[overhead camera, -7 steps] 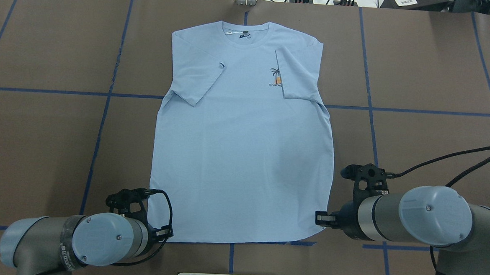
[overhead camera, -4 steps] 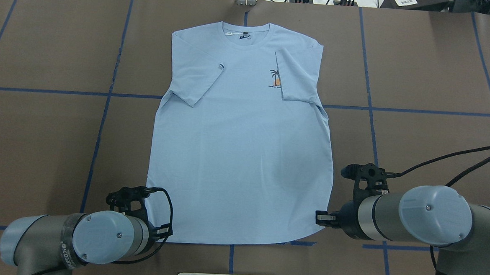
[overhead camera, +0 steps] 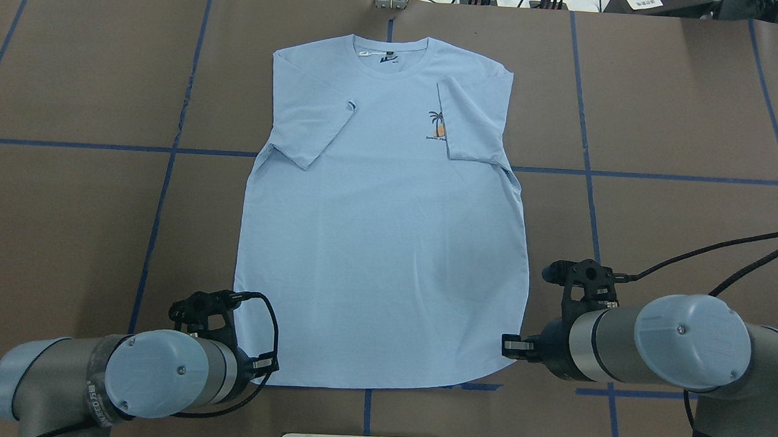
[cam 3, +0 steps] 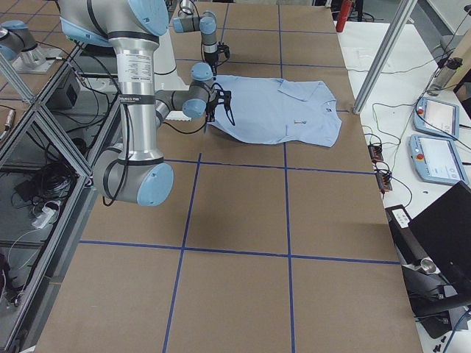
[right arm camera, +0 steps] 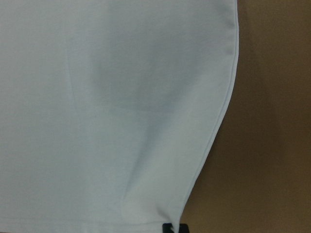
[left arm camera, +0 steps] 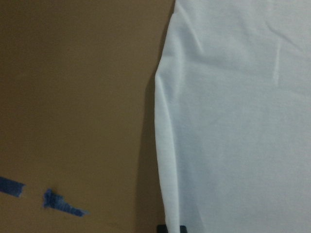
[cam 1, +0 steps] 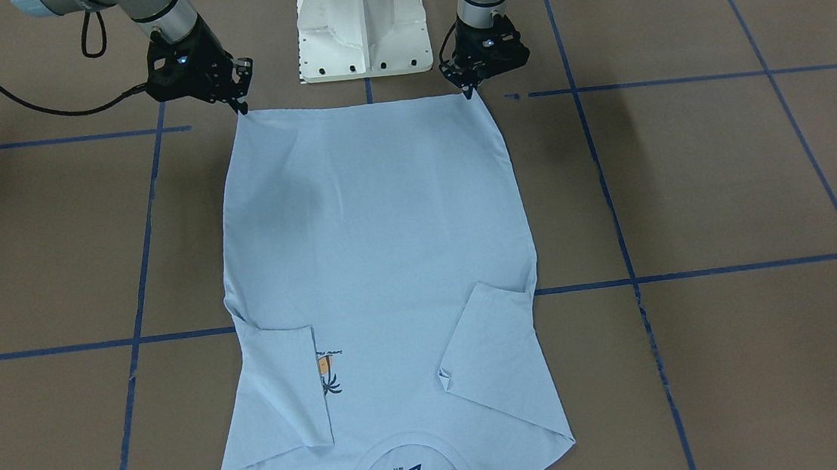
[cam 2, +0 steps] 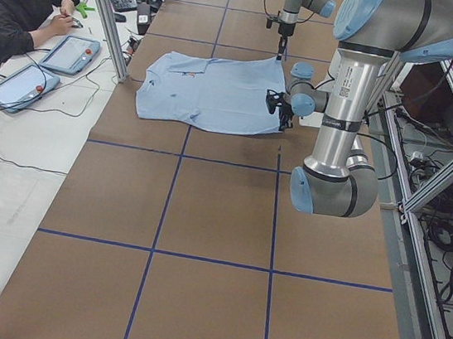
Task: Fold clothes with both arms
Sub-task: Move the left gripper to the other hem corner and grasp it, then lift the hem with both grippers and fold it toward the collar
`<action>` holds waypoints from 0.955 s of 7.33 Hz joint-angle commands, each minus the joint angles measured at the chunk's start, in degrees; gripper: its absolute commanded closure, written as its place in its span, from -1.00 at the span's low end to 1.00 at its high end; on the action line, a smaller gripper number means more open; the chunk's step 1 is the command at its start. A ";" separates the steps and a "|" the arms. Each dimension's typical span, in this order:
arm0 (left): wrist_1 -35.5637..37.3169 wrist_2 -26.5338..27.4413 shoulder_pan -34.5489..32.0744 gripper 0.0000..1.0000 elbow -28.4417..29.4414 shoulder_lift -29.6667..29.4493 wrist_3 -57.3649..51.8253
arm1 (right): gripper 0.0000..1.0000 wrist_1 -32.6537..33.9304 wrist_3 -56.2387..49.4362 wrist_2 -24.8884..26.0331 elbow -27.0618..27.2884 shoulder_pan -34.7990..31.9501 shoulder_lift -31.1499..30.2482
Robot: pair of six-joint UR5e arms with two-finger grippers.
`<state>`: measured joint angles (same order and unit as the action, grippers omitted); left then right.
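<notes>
Spread on the brown table [overhead camera: 62, 228] with its right hem corner held up, the pale blue T-shirt [overhead camera: 381, 245] points its collar [cam 1: 406, 440] away from my base, hem nearest me.
My left gripper [cam 1: 468, 93] pinches one hem corner and my right gripper [cam 1: 242, 108] the other, fingers closed on cloth; both sleeves [overhead camera: 311, 121] are folded inward, and the right sleeve [overhead camera: 474, 120] overlaps the small palm print [overhead camera: 437, 122].

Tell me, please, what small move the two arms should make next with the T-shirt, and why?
Probably hold both corners of the hem up together, clear of the table, ready to carry them toward the collar. The left gripper and right gripper each appear pinched on a near corner of the T-shirt, the hem runs straight between them, and both sleeves are already folded in.
</notes>
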<state>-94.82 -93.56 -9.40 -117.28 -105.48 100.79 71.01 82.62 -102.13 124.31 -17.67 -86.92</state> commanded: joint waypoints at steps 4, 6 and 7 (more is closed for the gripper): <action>12.81 -3.56 1.13 1.00 -14.72 0.45 -3.85 | 1.00 0.88 0.18 -10.24 8.28 -0.35 -7.80; 13.69 -4.34 4.47 1.00 -17.26 0.45 -5.68 | 1.00 0.88 6.55 -14.40 11.90 2.87 -9.76; 16.30 -5.74 7.17 1.00 -19.45 0.37 -6.65 | 1.00 0.88 9.55 -14.85 12.18 6.30 -10.29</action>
<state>-80.83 -97.95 -4.91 -134.28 -105.06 95.49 71.89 88.22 -115.59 135.29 -15.05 -96.33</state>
